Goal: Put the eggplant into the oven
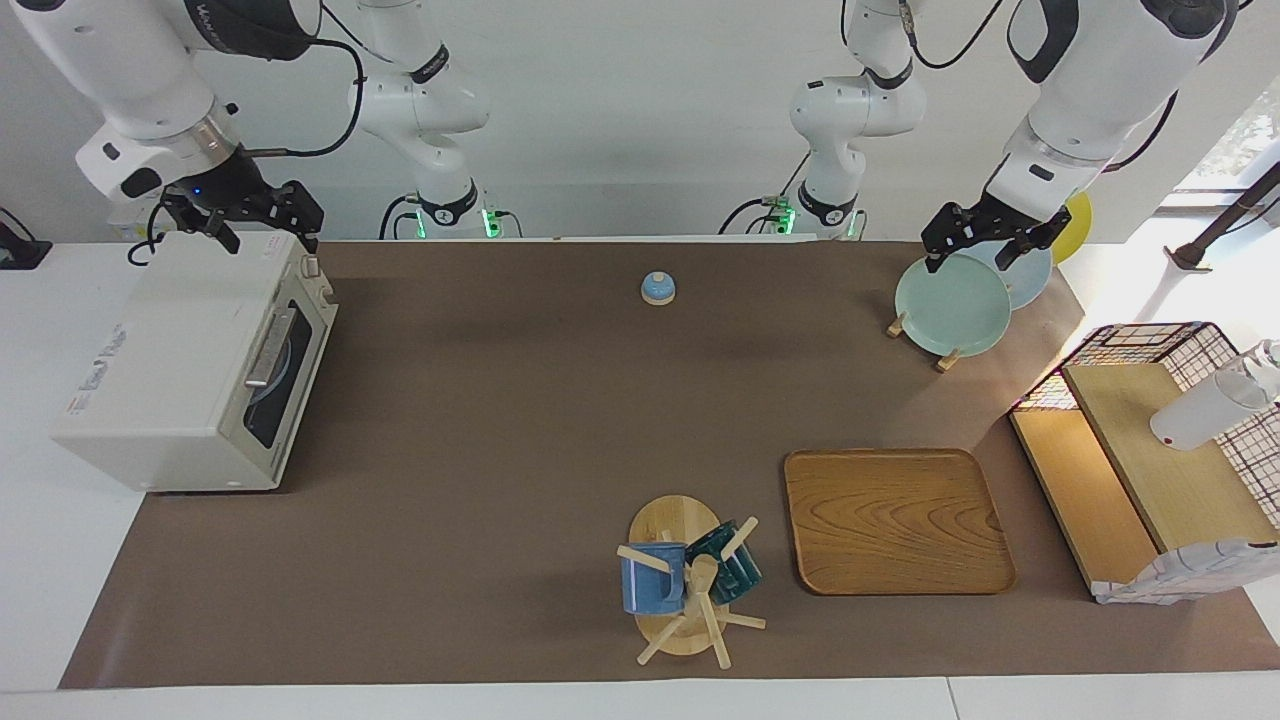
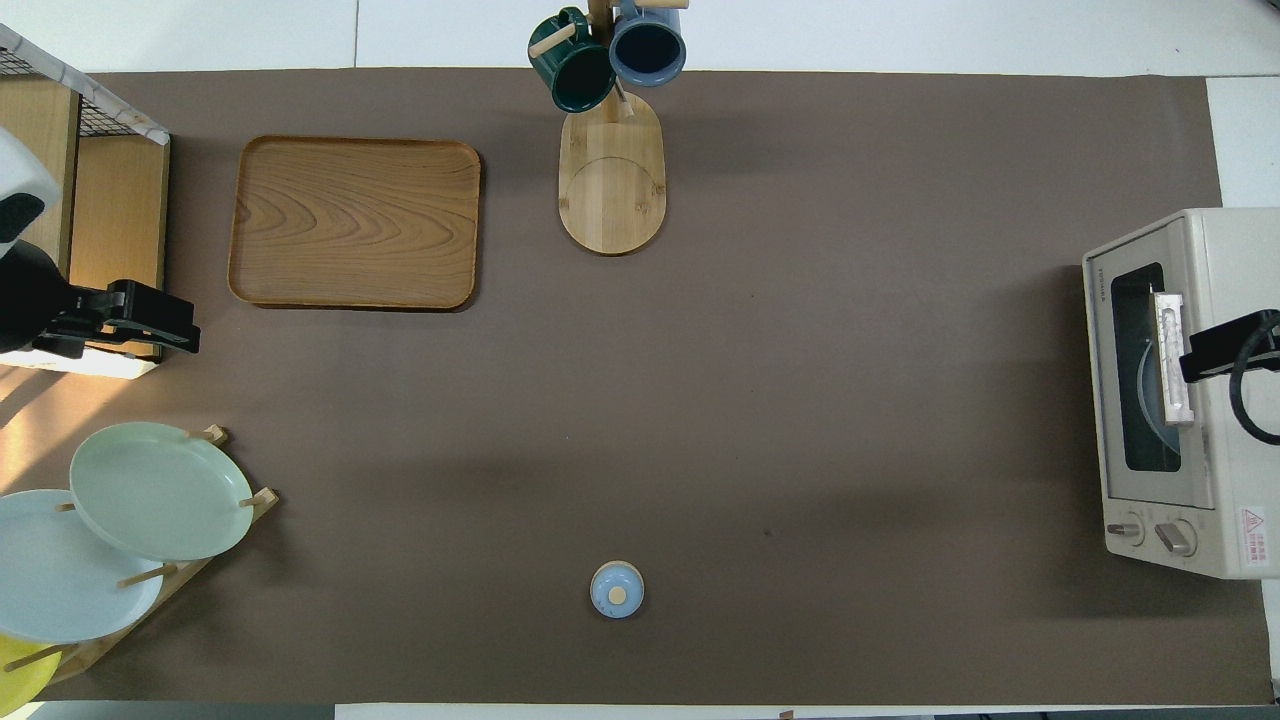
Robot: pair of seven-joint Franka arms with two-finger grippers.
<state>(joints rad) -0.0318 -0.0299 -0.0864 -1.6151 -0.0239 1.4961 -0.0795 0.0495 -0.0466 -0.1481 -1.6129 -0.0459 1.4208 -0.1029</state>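
Note:
The eggplant is out of view in both views. The off-white oven (image 1: 190, 380) (image 2: 1165, 400) stands at the right arm's end of the table. Its dark glass door is closed and faces the middle of the table. My right gripper (image 1: 265, 235) (image 2: 1205, 355) hangs open over the oven's top, at the edge above the door, holding nothing. My left gripper (image 1: 968, 255) (image 2: 185, 325) hangs open and empty beside the plate rack at the left arm's end.
A plate rack (image 1: 945, 358) holds pale green and blue plates. A wooden tray (image 1: 895, 520) and a mug tree (image 1: 690, 585) with two mugs lie farther from the robots. A small blue lidded dish (image 1: 657, 288) sits near the robots. A wire-and-wood shelf (image 1: 1150, 450) carries a white bottle.

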